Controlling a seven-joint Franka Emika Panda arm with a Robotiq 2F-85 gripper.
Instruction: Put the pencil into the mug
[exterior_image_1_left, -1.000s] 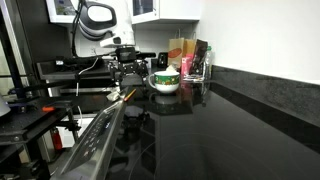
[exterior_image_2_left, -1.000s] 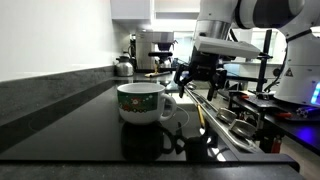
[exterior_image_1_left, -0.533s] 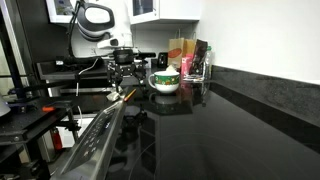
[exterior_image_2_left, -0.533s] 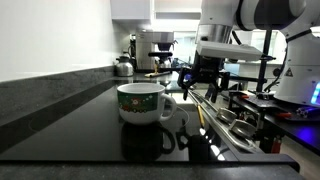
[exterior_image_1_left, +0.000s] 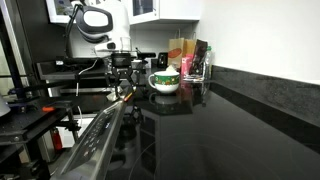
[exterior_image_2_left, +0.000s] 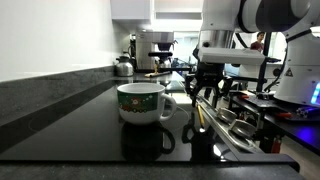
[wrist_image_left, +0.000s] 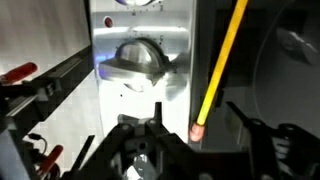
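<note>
The pencil is yellow with a pink eraser end. In the wrist view it lies between my two fingers, touching neither. In both exterior views it lies at the black counter's edge. My gripper is open and hangs just above it. The mug is white with a green band. It stands upright on the counter a short way beside the gripper.
A clear container with brown packets stands by the wall behind the mug. A kettle and a coffee machine stand at the counter's far end. Metal framing and equipment lie past the counter edge.
My gripper has shifted away from the mug toward the counter's edge and dropped slightly, so it now hangs over the pencil. The mug and pencil have not moved.
</note>
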